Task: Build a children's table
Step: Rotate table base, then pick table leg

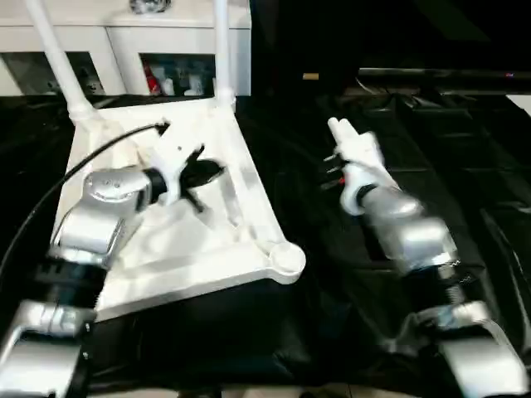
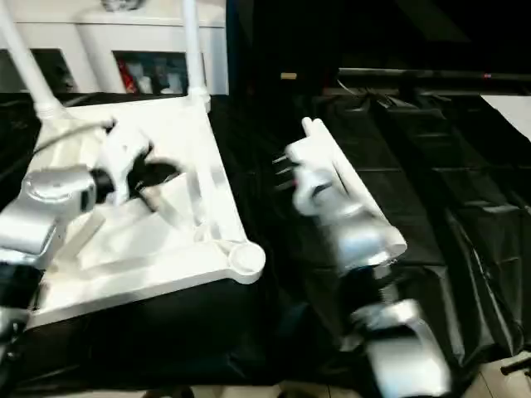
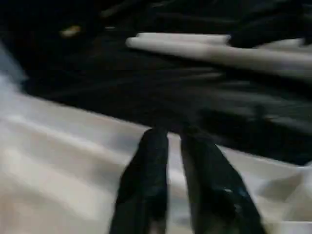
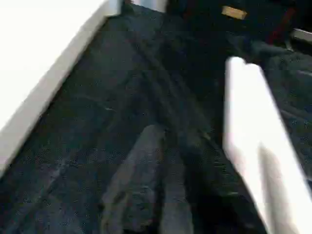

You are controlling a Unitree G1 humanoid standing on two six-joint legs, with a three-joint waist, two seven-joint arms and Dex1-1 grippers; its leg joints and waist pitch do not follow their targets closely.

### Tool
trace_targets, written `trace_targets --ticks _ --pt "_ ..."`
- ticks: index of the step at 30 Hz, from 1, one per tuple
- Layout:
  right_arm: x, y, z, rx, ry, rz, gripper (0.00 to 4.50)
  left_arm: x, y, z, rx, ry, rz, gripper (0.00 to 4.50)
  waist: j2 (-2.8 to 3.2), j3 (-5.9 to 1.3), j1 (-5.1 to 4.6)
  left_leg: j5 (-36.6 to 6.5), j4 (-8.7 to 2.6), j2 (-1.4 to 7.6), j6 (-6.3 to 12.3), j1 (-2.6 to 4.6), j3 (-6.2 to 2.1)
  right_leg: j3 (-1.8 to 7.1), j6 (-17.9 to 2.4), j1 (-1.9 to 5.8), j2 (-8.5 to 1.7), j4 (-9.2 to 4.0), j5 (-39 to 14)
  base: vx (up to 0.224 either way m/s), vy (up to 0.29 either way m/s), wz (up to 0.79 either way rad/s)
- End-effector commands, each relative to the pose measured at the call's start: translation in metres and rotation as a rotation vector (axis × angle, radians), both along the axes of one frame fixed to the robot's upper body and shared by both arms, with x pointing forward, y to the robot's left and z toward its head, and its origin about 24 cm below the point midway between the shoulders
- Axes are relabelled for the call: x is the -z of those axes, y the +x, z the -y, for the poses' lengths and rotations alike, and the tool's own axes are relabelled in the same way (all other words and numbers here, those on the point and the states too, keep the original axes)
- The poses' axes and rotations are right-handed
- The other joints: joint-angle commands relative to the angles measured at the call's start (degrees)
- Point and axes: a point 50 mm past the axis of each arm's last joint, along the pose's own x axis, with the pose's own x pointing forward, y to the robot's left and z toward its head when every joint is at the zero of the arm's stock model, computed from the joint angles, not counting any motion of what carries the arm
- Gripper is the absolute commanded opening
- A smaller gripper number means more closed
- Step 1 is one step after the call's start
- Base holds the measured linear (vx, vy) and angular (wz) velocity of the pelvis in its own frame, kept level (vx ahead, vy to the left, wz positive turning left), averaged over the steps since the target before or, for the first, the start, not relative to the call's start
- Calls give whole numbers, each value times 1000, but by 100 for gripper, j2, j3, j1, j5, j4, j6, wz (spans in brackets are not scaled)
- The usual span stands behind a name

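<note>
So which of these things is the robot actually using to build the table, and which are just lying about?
Part of the job:
- white table top, lying underside up
- two legs already standing in its far corner sockets
- loose legs lying on the black sheet beside the right arm

Just there:
- white cabinet with glass doors behind
- black sheet covering the worktop
</note>
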Motion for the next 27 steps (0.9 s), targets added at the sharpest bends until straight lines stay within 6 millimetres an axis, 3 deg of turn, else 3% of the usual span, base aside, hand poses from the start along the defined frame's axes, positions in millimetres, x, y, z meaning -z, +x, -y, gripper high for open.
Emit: trace_targets --ticks 1,2,6,7,12,13,18,24,27 --pt "-6 2 9 28 -42 -53 113 6 -12 12 102 10 -65 120 62 -422 -15 -1556 -380 135 -290 149 -96 257 -959 293 -316 -420 -1539 0 0 0" --pt "-7 2 12 36 -52 -71 113 8 -15 14 125 14 -78 120 45 -426 -7 -1456 -375 139 -272 151 -92 258 -939 288 -311 -415 -1497 0 0 0" --pt "-8 4 22 66 -37 -139 143 11 -26 20 207 37 -117 148 54 -432 -19 -1378 -359 127 -264 139 -86 258 -952 281 -302 -407 -1398 0 0 0" --pt "-7 4 24 68 -33 -161 154 10 -28 21 217 32 -125 158 88 -426 -34 -1437 -357 123 -296 146 -85 255 -951 274 -293 -415 -1394 0 0 0" --pt "-2 3 33 89 -96 -263 179 5 -31 22 231 47 -134 185 77 -435 -34 -1369 -346 122 -314 140 -87 248 -1030 292 -281 -393 -1202 0 0 0" --pt "-2 3 35 92 -102 -278 207 4 -31 22 232 52 -133 206 86 -441 -26 -1354 -343 119 -318 148 -86 247 -1030 293 -279 -389 -1185 0 0 0" --pt "-8 7 42 143 -106 -262 239 3 -36 23 251 67 -149 227 73 -444 -6 -1267 -334 121 -321 138 -81 249 -1051 299 -290 -372 -1122 0 0 0" --pt "-12 8 44 139 -101 -281 299 4 -39 22 258 82 -164 294 76 -437 3 -1313 -336 123 -333 143 -81 245 -1011 295 -282 -378 -1192 0 0 0" --pt "-11 7 45 137 -103 -290 303 4 -40 22 259 83 -166 303 73 -437 13 -1316 -335 118 -341 140 -80 246 -999 297 -282 -382 -1204 0 0 0"
